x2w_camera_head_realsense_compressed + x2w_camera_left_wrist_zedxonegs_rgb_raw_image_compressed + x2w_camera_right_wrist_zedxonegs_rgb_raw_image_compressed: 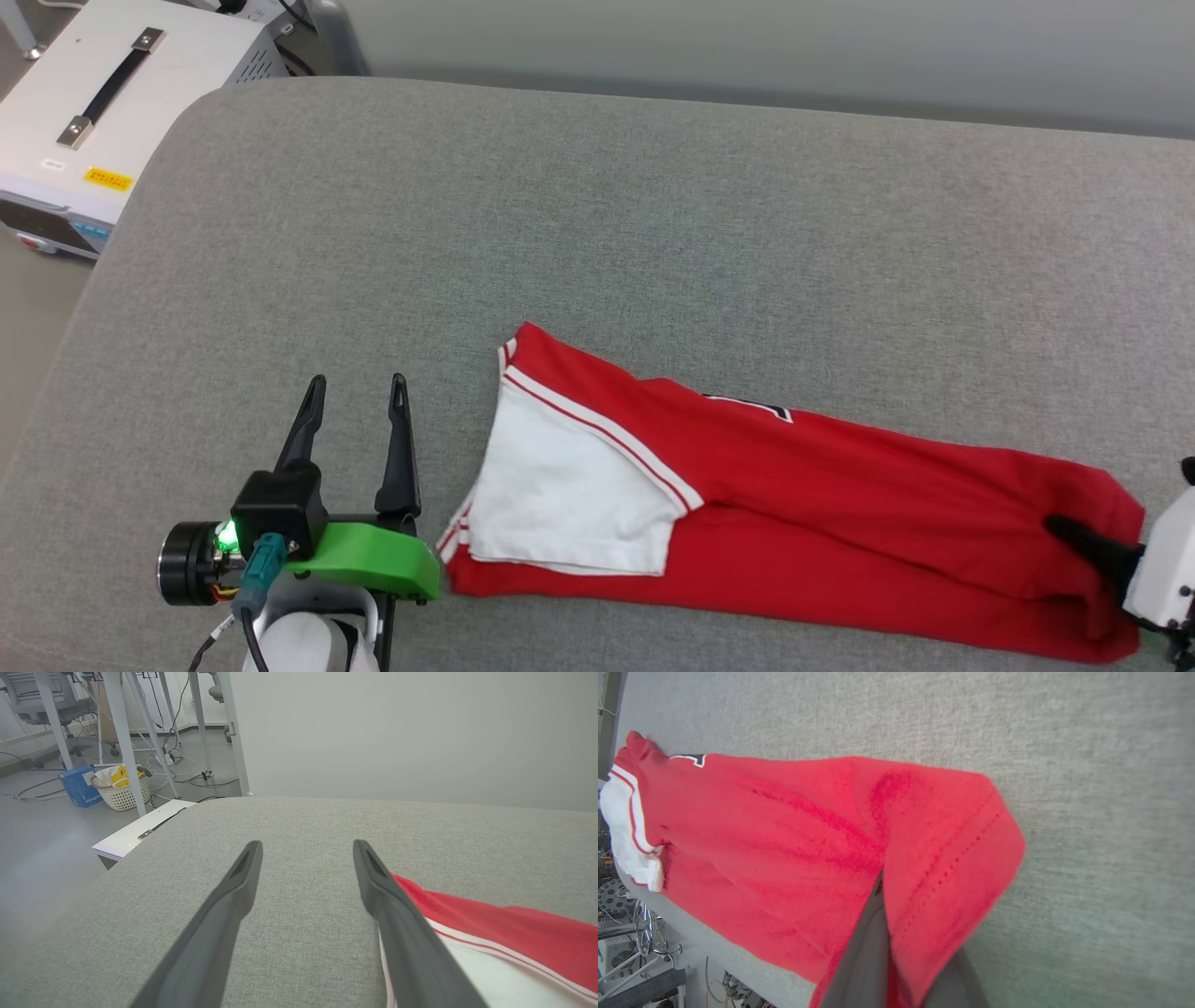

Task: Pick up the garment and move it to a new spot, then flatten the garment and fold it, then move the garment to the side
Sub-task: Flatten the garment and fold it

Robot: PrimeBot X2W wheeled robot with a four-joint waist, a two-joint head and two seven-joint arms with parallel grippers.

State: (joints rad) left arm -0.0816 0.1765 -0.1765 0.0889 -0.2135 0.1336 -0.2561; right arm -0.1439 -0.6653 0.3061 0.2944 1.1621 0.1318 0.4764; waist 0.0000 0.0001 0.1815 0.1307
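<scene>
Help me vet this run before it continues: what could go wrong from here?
The right gripper pinches only one end of the shirt; a pull could drag and bunch the rest across the cushion, or the cloth could slip free.
The left gripper stands open beside the white sleeve, holding nothing, so a lift might let that end sag.

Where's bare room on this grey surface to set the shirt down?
Widest bare stretch: the far half of the grey surface, between the shirt and the wall. A smaller patch sits beyond the open left gripper, toward the corner by the white case. Crowded: the near edge, where the shirt runs across to the right gripper clamped on it.
</scene>
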